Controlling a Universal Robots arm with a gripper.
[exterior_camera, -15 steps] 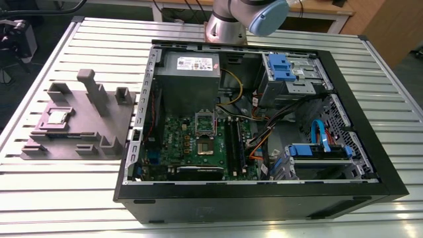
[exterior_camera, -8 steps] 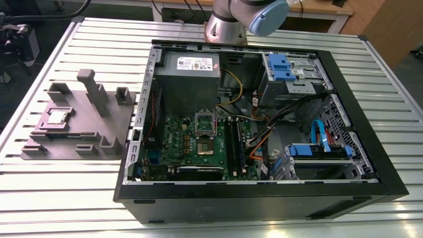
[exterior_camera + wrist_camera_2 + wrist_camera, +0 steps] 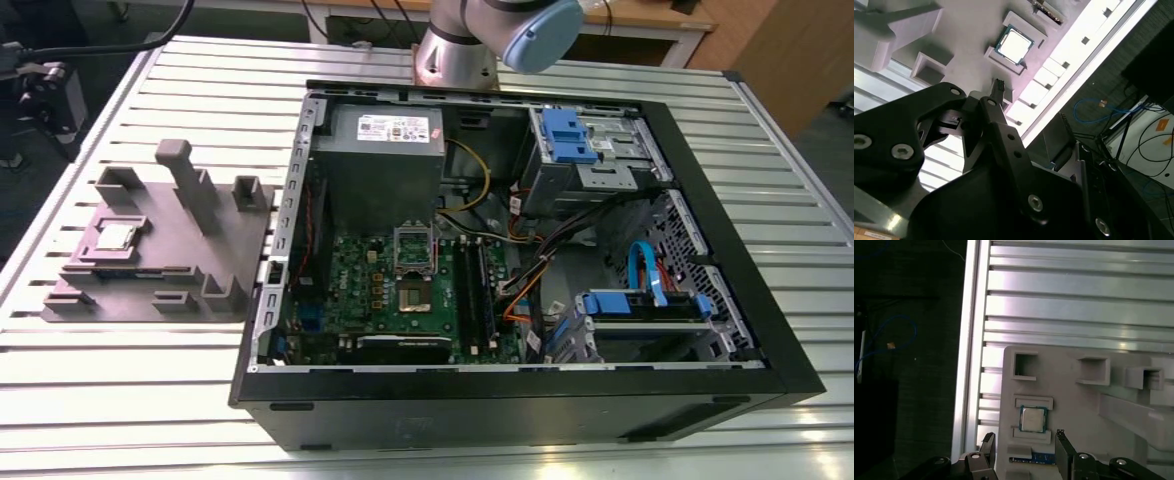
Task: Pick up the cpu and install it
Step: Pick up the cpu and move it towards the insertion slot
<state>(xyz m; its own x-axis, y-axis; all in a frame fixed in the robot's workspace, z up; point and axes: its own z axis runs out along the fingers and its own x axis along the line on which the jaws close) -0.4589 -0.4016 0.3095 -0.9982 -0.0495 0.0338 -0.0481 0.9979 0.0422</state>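
Toward the exterior view's left, a small flat silver-topped square cpu (image 3: 118, 236) lies in a grey plastic fixture (image 3: 200, 255) beside the open black computer case (image 3: 534, 410).
Second wrist view: cpu (image 3: 1014, 44) sits lid-up in its pocket. First wrist view: black two-finger tool (image 3: 1024, 439) released, still above and to one side of it; probably light, rigid, delicate, so grip opposite edges.

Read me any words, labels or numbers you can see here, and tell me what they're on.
The white label on the grey box: print too small to read.
The cpu: no legible marking on its top.
The orange tag on the floor: too blurred to read.
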